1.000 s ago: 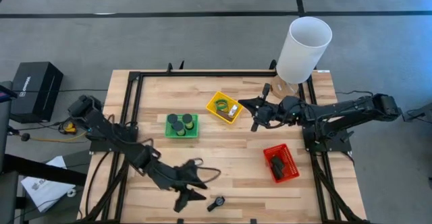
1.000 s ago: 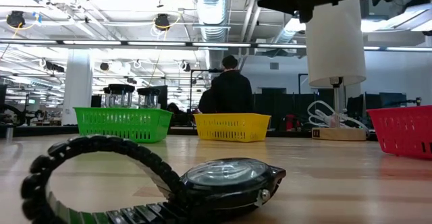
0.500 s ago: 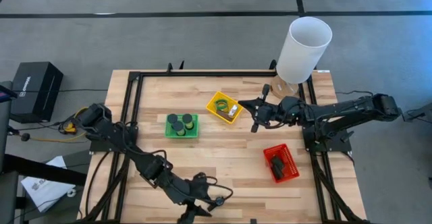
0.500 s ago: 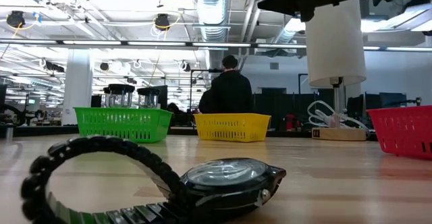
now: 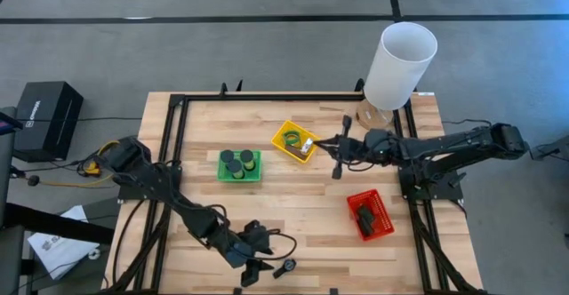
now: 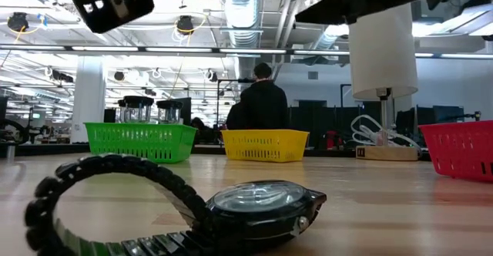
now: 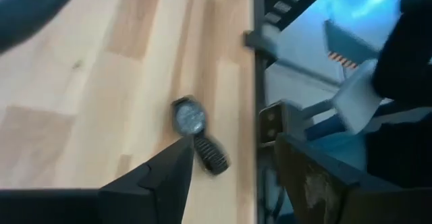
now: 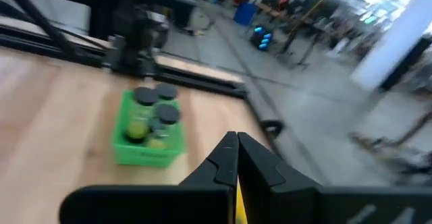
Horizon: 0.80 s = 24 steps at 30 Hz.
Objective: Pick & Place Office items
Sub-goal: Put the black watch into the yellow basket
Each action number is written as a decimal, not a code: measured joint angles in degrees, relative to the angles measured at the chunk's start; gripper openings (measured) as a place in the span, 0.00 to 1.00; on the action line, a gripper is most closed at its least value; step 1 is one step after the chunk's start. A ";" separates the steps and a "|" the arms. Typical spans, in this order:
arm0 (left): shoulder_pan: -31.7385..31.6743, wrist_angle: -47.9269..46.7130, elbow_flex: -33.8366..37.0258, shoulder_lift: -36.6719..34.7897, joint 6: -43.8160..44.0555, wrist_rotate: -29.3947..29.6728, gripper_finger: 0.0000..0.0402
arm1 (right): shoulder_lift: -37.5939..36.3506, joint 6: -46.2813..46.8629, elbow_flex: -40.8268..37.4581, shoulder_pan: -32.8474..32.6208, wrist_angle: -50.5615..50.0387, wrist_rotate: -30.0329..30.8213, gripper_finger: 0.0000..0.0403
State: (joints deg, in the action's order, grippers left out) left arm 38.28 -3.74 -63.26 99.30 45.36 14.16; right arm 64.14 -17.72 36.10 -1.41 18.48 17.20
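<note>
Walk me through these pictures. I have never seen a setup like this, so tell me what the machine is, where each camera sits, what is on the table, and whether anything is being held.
Two dark robot arms work at a wooden table. One picture looks straight down, one looks level across the tabletop, and one camera rides on each wrist. On the table stand a green tray holding black-lidded jars, a yellow tray and a red tray. A wristwatch lies loose near the front edge; it fills the low view. The left gripper hangs beside the watch, fingers apart, holding nothing. The right gripper is shut and empty, beside the yellow tray. A person stands in the room behind.
</note>
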 joint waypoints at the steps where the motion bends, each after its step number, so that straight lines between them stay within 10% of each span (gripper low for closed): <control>1: 0.04 2.45 0.56 0.63 -0.02 0.00 0.52 | 0.00 1.53 0.00 -0.34 -0.42 -1.12 0.00; 24: 4.74 20.80 1.52 16.52 3.13 6.10 0.56 | 0.02 9.65 -0.02 -17.52 -1.61 -2.49 0.00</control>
State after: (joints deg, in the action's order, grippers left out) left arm 43.03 17.06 -61.73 115.82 48.49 20.26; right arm 64.16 -8.06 36.07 -18.93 16.86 14.71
